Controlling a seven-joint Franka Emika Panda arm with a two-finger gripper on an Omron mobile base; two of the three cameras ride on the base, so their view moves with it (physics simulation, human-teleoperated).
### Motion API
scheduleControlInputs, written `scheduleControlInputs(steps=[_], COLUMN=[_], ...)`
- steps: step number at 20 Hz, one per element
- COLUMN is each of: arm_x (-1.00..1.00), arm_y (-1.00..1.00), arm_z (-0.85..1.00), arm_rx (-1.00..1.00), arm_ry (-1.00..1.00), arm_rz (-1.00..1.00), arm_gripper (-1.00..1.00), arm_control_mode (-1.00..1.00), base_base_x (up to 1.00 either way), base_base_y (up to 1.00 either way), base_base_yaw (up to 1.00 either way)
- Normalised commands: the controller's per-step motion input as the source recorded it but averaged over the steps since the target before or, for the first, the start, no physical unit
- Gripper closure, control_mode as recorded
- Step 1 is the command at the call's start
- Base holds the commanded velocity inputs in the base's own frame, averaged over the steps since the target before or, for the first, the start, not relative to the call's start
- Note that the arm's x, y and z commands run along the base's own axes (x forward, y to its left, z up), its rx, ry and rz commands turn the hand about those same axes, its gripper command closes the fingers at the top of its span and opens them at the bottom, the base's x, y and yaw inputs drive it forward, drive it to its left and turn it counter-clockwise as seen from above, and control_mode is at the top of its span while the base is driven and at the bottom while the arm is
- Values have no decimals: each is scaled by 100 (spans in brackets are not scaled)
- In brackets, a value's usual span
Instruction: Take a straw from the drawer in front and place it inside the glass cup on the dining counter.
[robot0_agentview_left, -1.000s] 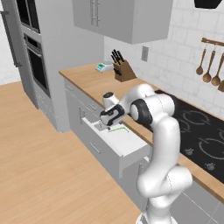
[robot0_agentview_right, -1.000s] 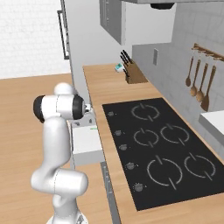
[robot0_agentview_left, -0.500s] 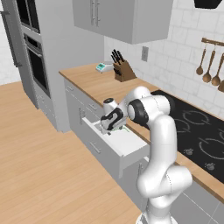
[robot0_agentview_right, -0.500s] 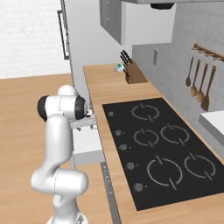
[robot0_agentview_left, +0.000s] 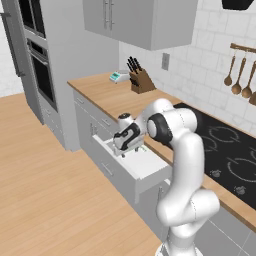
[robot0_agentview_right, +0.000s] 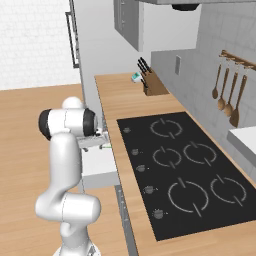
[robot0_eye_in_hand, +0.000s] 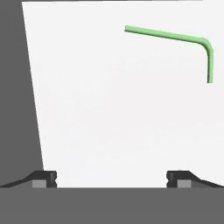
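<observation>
Left base view: gripper (robot0_agentview_left: 121, 148) has dropped from above the open drawer (robot0_agentview_left: 145, 167) down into it over the last second, wrist pitched down. A bit of green straw (robot0_agentview_left: 141, 148) shows at the hand's 3 o'clock, on the white drawer floor.

Right base view: arm has moved lower and nearer the cabinet front; green tip of the straw (robot0_agentview_right: 106, 146) pokes out just beside the hand, toward the cooktop (robot0_agentview_right: 185, 170).

Hand view: fingertips (robot0_eye_in_hand: 43, 178) spread wide, nothing between them. Bent straw (robot0_eye_in_hand: 175, 41) lies at 1 o'clock, apart from both tips. So descent is done but not centred; needs a shift toward the straw before closing.
</observation>
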Motion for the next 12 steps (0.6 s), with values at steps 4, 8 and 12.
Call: scheduleControlInputs(steps=[4,8,12], arm_x=[-98,-73,-47], arm_y=[76,100,100], arm_z=[0,6,3], arm_rx=[10,9,7], arm_ry=[0,0,0], arm_rz=[5,8,10], arm_gripper=[-100,-100,-100], arm_control_mode=[-100,-100,-100], base_base_x=[0,0,0], base_base_y=[0,0,0], base_base_yaw=[0,0,0])
